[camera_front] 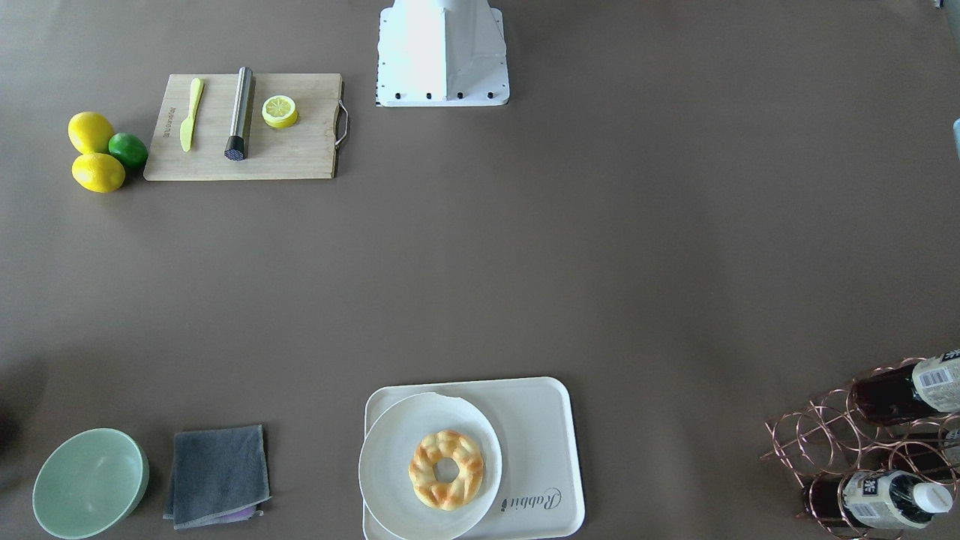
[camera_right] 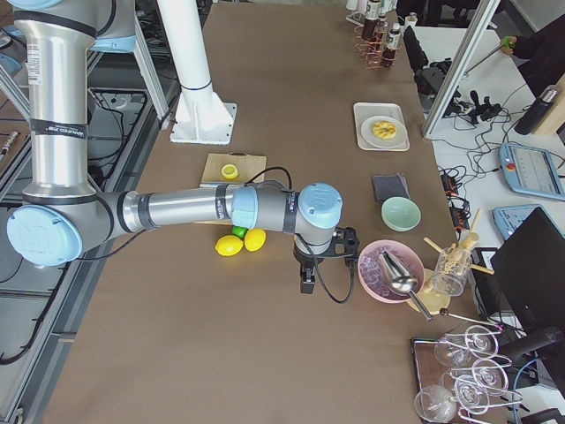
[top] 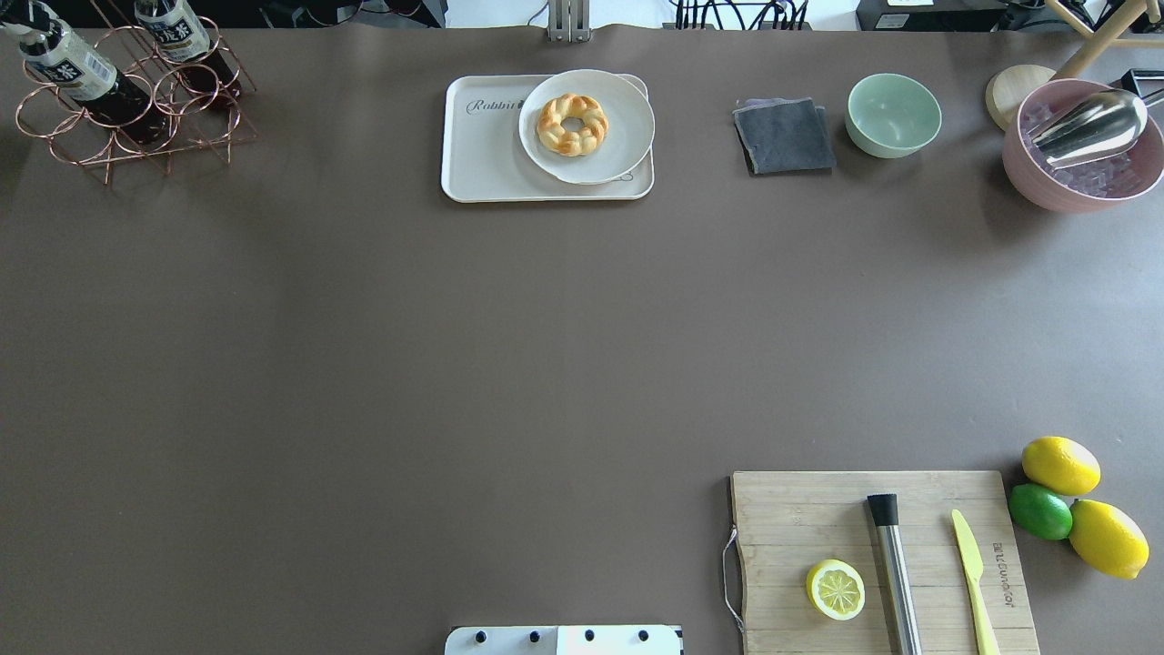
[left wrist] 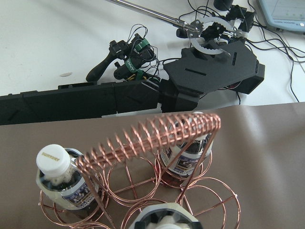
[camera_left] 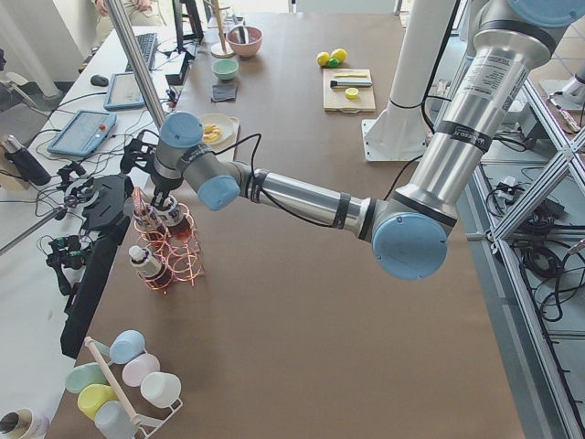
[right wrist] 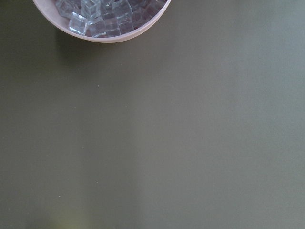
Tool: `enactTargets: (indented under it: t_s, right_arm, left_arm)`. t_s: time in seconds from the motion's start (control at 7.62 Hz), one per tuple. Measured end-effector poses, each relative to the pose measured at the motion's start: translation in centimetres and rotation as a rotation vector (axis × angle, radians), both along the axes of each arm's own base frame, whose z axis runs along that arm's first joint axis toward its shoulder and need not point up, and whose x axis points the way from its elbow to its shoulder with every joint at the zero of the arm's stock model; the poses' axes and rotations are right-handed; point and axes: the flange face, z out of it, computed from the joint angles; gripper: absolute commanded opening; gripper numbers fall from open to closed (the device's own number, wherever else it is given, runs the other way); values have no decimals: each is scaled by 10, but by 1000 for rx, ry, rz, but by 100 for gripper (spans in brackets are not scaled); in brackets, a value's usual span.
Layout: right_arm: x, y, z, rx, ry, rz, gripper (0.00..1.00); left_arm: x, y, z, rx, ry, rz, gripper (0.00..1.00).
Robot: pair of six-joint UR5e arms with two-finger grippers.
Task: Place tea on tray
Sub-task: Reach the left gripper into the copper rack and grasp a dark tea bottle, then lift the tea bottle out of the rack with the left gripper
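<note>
Several tea bottles lie in a copper wire rack (top: 136, 118) at the table's far left corner. Two tea bottles show in the overhead view, and they also show in the front view (camera_front: 877, 499) and the left wrist view (left wrist: 59, 179). The cream tray (top: 482, 155) with "Rabbit" script stands at the far middle, also in the front view (camera_front: 540, 435). My left gripper (camera_left: 154, 199) hangs just over the rack; I cannot tell if it is open. My right gripper (camera_right: 307, 281) points down at the table beside the pink bowl; its state is unclear.
A white plate (top: 627, 136) with a braided doughnut (top: 571, 124) covers the tray's right part. A grey cloth (top: 784, 136), a green bowl (top: 893, 114) and a pink bowl of ice (top: 1082, 155) line the far edge. A cutting board (top: 782, 518), lemons and a lime (top: 1038, 510) lie near right.
</note>
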Motion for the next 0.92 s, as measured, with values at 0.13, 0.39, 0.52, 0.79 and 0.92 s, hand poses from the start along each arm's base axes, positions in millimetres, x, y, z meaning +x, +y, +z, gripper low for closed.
enactTargets:
  t_s: [0.13,0.39,0.52,0.79,0.92]
  right_arm:
    - [0,1,1,-2,0,-1,100]
    - [0,1,2,-3,0,-1,100]
    - [0,1,2,-2,0,-1,100]
    - [0,1,1,0,0,-1,100]
    - [0,1,2,10,2,-1,100]
  left_arm:
    - [-8,3,-25,-16,5,-5,0]
    - [-17,13,-82,-40,8,-19,0]
    - [-15,22,-105,-47,16,-30,0]
    - [34,43,-147,-64,43,-73,0]
    - [79,56,-166,-76,43,-91,0]
